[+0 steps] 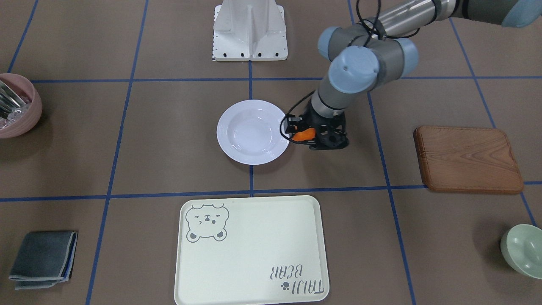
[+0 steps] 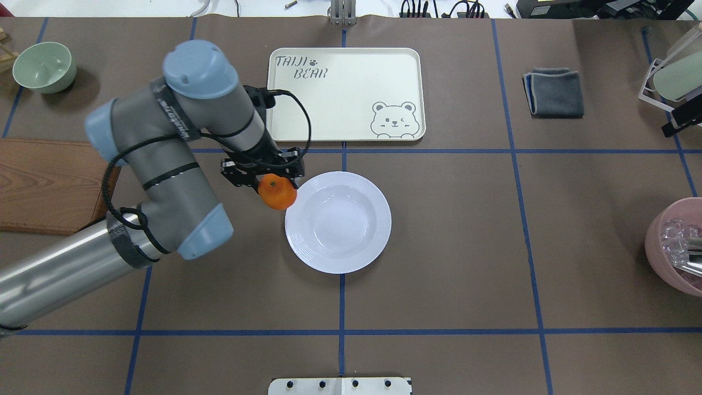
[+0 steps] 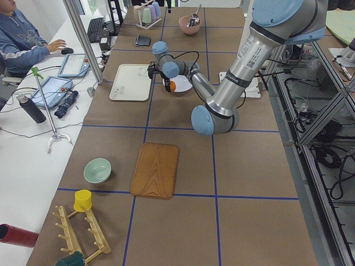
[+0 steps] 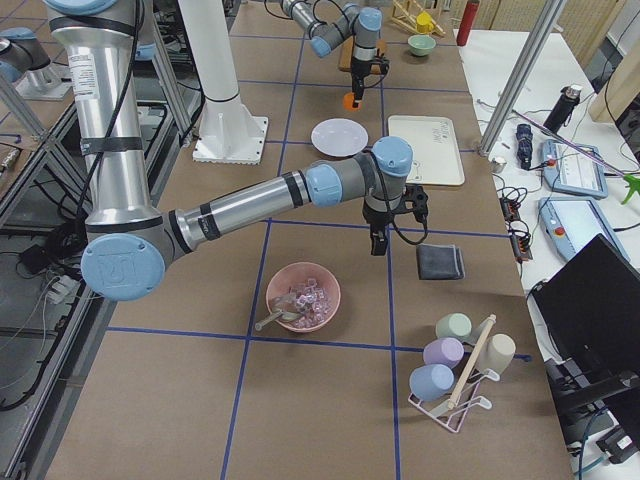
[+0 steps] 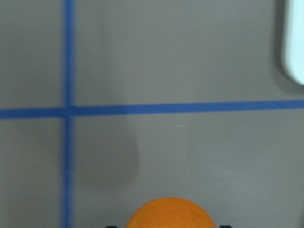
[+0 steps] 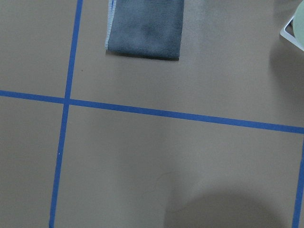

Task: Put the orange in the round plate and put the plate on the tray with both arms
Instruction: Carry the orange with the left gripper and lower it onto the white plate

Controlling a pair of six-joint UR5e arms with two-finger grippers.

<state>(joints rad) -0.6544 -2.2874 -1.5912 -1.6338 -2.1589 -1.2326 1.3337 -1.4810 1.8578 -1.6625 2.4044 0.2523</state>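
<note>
My left gripper is shut on the orange, a small bright mandarin, and holds it above the table just off the left rim of the round plate. In the front-facing view the orange hangs right beside the empty white plate. Only the orange's top shows in the left wrist view. The cream bear tray lies empty beyond the plate. My right gripper hangs over bare table near the grey cloth; I cannot tell whether it is open or shut.
A wooden board and a pale green bowl lie on the left. On the right are a folded grey cloth, a pink bowl with utensils and a cup rack. A person sits at a side desk.
</note>
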